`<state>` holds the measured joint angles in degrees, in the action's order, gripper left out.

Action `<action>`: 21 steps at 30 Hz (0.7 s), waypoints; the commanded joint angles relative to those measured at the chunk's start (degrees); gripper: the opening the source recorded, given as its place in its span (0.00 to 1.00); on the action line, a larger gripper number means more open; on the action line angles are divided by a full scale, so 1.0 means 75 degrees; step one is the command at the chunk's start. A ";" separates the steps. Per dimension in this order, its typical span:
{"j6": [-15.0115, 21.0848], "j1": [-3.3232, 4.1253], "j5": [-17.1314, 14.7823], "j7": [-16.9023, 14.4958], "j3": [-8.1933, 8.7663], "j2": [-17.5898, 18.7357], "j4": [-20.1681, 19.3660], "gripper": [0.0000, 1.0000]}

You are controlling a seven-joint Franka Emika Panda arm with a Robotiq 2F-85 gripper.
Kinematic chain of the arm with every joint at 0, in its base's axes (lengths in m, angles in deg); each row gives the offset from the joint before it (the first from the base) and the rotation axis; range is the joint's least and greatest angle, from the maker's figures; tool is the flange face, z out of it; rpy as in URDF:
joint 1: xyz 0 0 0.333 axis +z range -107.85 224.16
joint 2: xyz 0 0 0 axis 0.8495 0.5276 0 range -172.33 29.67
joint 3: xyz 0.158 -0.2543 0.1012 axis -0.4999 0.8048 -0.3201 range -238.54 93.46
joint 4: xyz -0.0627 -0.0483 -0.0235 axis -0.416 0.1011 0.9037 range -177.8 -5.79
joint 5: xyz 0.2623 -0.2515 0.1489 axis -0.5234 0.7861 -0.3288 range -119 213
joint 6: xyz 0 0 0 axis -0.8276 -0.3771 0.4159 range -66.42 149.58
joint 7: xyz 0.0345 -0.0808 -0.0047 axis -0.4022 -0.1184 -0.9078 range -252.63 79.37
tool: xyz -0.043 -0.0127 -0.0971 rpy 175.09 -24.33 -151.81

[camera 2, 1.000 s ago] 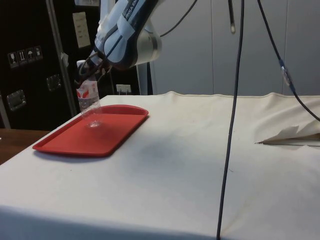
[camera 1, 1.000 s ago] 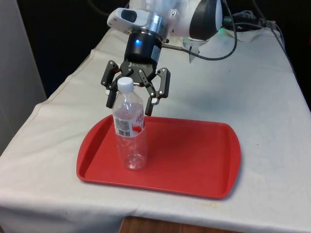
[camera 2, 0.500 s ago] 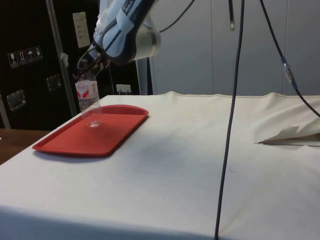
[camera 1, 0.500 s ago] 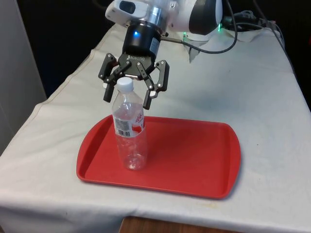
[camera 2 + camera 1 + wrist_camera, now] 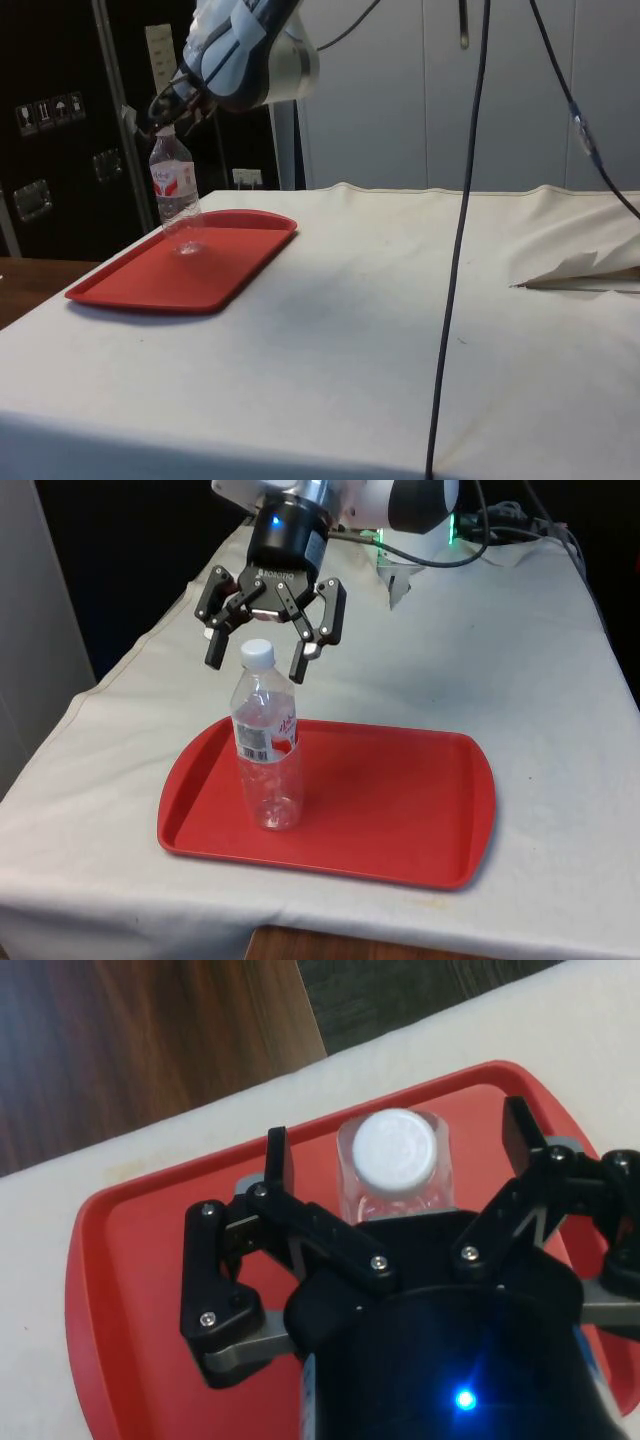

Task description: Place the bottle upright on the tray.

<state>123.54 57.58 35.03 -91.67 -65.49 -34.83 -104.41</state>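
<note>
bottle [image 5: 268, 745]: upright on red tray [image 5: 400, 810], left part of front view | end effector [image 5: 256, 661]: released, fingers spread, hanging just above white cap, not touching | tray: on cloth-covered counter [image 5: 540, 700], lower centre

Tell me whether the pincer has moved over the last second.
Yes. The pincer, open, has risen: it straddled the bottle neck before and now sits around cap height.

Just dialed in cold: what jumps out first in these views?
A clear bottle with a white cap stands upright on the red tray, toward the front view's left end. The gripper hangs open just above the cap, touching nothing. The tray sits on the white cloth.
</note>
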 commanded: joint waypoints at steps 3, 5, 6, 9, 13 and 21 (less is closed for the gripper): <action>-0.0038 0.0023 -0.0015 0.0015 0.0023 -0.0084 -0.0015 1.00; -0.0046 0.0023 -0.0015 0.0015 0.0031 -0.0107 -0.0015 1.00; -0.0046 0.0023 -0.0015 0.0015 0.0031 -0.0138 -0.0008 1.00; -0.0053 0.0031 -0.0015 0.0015 0.0038 -0.0199 -0.0008 1.00; -0.0061 0.0031 -0.0015 0.0015 0.0046 -0.0275 0.0000 1.00; -0.0061 0.0031 -0.0015 0.0015 0.0053 -0.0428 0.0015 1.00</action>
<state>123.37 57.69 35.03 -91.67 -65.21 -37.87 -104.18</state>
